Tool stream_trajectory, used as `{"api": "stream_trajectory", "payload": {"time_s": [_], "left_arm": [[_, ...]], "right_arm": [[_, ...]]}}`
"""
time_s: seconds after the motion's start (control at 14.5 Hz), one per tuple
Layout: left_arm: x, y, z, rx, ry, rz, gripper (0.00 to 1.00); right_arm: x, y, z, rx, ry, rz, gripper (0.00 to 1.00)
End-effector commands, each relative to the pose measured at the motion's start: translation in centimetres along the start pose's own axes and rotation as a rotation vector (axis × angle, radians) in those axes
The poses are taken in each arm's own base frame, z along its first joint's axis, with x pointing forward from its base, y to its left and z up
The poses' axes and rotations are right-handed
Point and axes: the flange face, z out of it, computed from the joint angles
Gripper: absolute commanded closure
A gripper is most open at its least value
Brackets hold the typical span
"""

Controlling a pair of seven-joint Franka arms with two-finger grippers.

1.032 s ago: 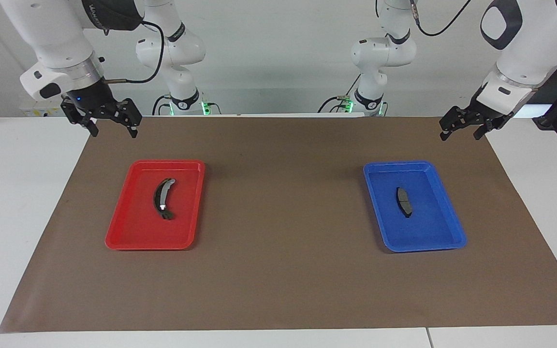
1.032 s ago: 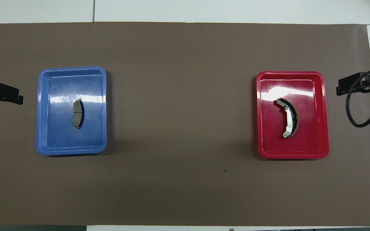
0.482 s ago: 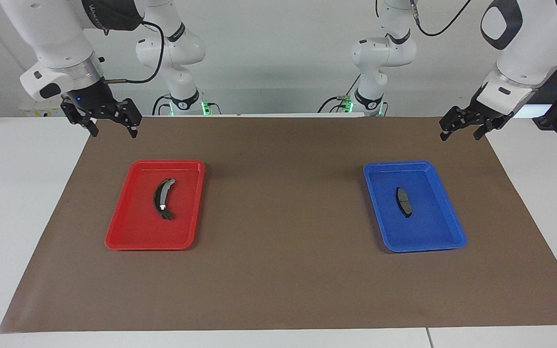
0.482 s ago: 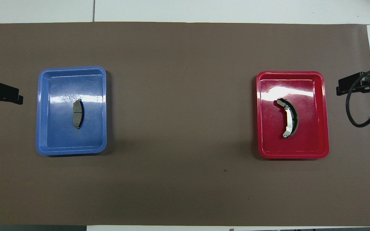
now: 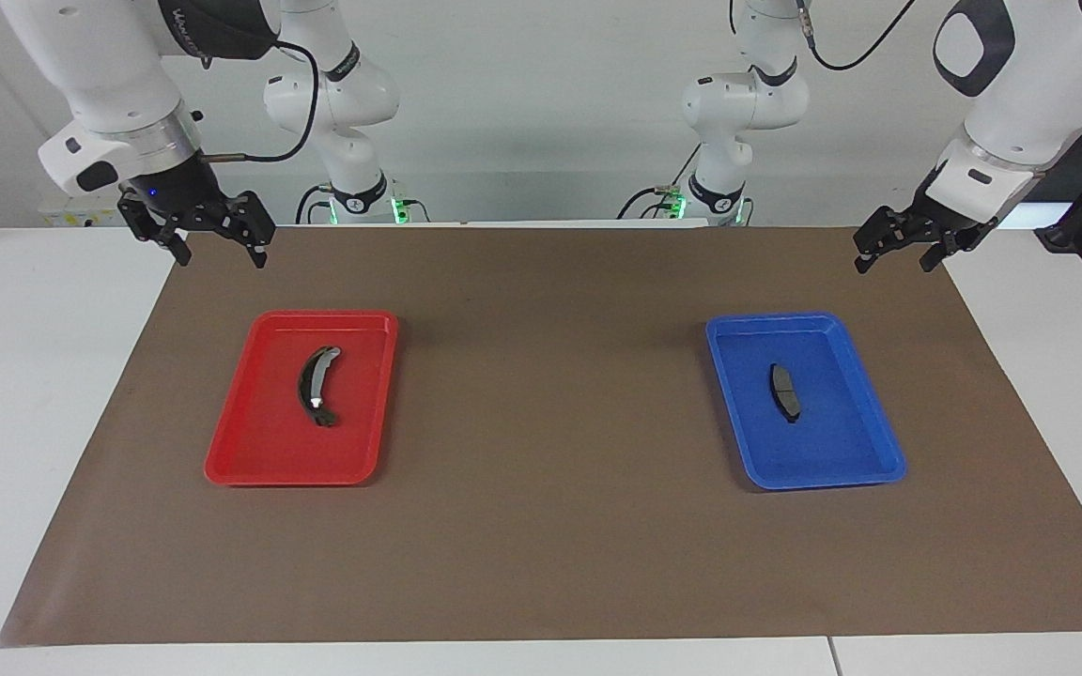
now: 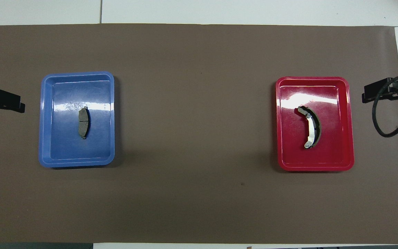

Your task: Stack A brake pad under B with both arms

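Nothing of the stack is built yet: the short dark A brake pad (image 5: 785,391) lies flat in the blue tray (image 5: 865,451) toward the left arm's end of the tabletop (image 5: 541,554), and the long crescent B (image 5: 316,385) with its silvery strip lies in the red tray (image 5: 250,460) toward the right arm's end, the two well apart with a wide bare stretch of brown mat (image 5: 541,394) between them. The left tool (image 5: 896,253) hangs over the mat's corner by the blue tray, its jaws spread wide and empty; the right tool (image 5: 219,249) hangs over the mat's corner by the red tray, likewise spread wide and holding nothing. Both pickups, the placing of A and the laying of B on top of it are all left to do, as I judge it. Two smaller white arms (image 5: 344,103) with green-lit bases stand at the robots' edge, clear of the work. Only the tray walls seem likely to hinder a low approach.
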Motion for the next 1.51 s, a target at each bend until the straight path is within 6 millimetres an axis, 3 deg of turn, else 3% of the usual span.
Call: {"api": "stream_trajectory", "payload": {"time_s": [0.0,0.14,0.34,0.48,0.69,0.96,1.1,1.17,1.24,1.31,1.38,1.44], "left_arm": [[-1.1,0.3,2.0,-0.009,0.017,0.022,0.00],[-1.9,0.6,6.1,-0.006,0.080,0.027,0.00],[-1.6,0.4,11.2,-0.002,0.095,0.026,0.01],[-0.9,0.6,15.6,0.002,0.115,0.029,0.01],[0.9,2.4,22.3,0.006,0.117,0.060,0.01],[1.0,3.3,27.7,0.011,0.144,0.080,0.02],[0.3,2.6,29.0,0.012,0.146,0.070,0.04],[0.3,2.7,29.3,0.012,0.140,0.071,0.12],[0.2,2.8,29.4,0.012,0.137,0.073,0.33],[0.3,2.8,29.4,0.012,0.138,0.068,0.68],[0.2,2.8,29.4,0.011,0.132,0.067,0.78],[-0.2,2.9,29.9,0.011,0.117,0.071,0.78]], "right_arm": [[-0.6,0.4,0.0,-0.002,-0.004,-0.016,0.00],[-0.6,0.5,0.0,-0.002,-0.004,-0.014,0.00],[-0.6,0.5,0.0,-0.002,-0.004,-0.013,0.00],[-0.6,0.4,0.1,-0.002,-0.004,-0.013,0.00],[-0.6,0.4,0.7,-0.001,-0.006,-0.015,0.00],[-2.0,-0.4,5.2,0.017,0.039,-0.033,0.00],[-2.0,-0.9,10.8,0.026,0.016,-0.036,0.00],[-1.9,-1.6,13.4,0.031,0.025,-0.044,0.00],[-1.8,-2.2,16.4,0.045,0.030,-0.043,0.00],[-1.9,-2.4,18.8,0.052,0.045,-0.041,0.00],[-2.0,-2.5,20.8,0.052,0.060,-0.039,0.00],[-2.4,-2.5,23.2,0.049,0.065,-0.042,0.00]]}}
